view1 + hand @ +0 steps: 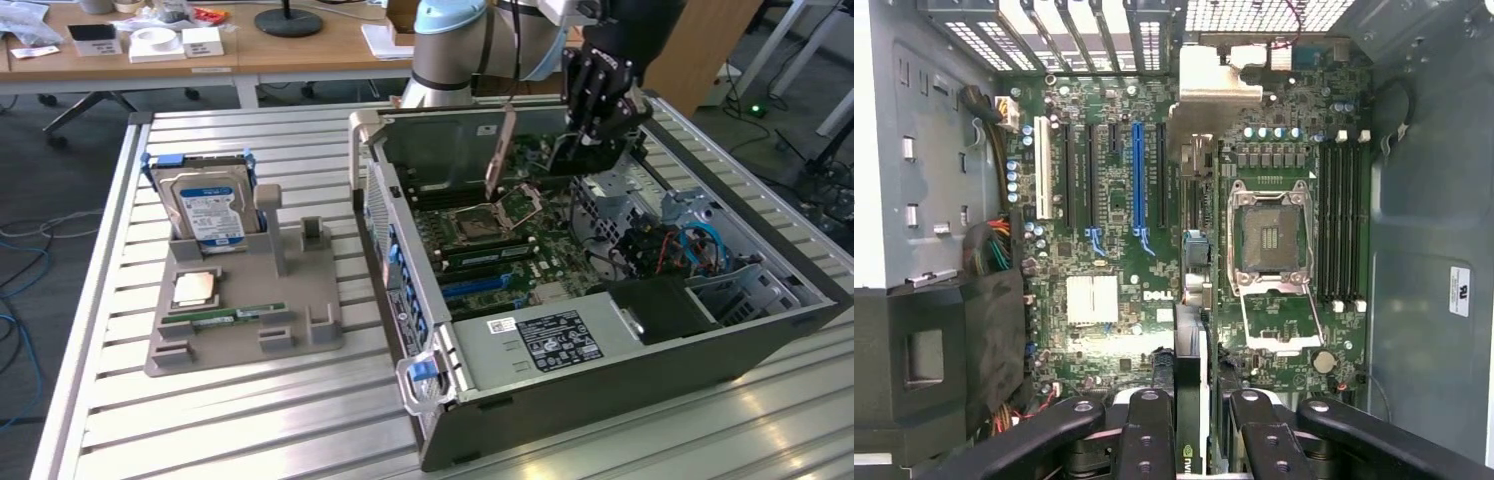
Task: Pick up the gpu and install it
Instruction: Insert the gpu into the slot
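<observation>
gpu (1190, 350) edge-on, clamped between the narrowly parted fingers (1149, 430), hanging over the motherboard (1104, 200) slots, inside the open computer case (641, 350)

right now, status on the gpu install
fingers shut on gpu. gpu edge-on above motherboard, not in a slot. blue slot looks unobstructed.

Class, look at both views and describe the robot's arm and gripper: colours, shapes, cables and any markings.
The arm is a thick silver-grey tube with a pale blue joint cap. A thin dark cable runs beside it. The gripper is black, built of jointed links. In the wrist view its fingers are glossy black bars with round pivot pins.
</observation>
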Controlling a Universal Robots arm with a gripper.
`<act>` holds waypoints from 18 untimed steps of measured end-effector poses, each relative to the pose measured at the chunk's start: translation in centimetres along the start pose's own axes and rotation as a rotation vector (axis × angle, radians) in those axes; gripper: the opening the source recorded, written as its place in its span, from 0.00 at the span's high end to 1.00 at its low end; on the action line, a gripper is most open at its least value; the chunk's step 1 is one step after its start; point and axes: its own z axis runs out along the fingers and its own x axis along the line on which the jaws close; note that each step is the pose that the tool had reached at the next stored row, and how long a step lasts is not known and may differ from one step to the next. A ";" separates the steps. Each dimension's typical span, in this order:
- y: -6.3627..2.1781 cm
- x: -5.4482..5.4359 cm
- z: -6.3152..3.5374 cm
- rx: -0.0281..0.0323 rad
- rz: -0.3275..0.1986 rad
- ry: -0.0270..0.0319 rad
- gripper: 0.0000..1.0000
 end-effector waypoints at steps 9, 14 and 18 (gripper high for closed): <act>0.02 0.3 0.92 0.0000 0.000 -0.0001 0.74; 0.02 0.3 1.04 0.0000 0.000 0.0001 0.74; 0.02 0.3 1.04 0.0000 0.000 0.0001 0.74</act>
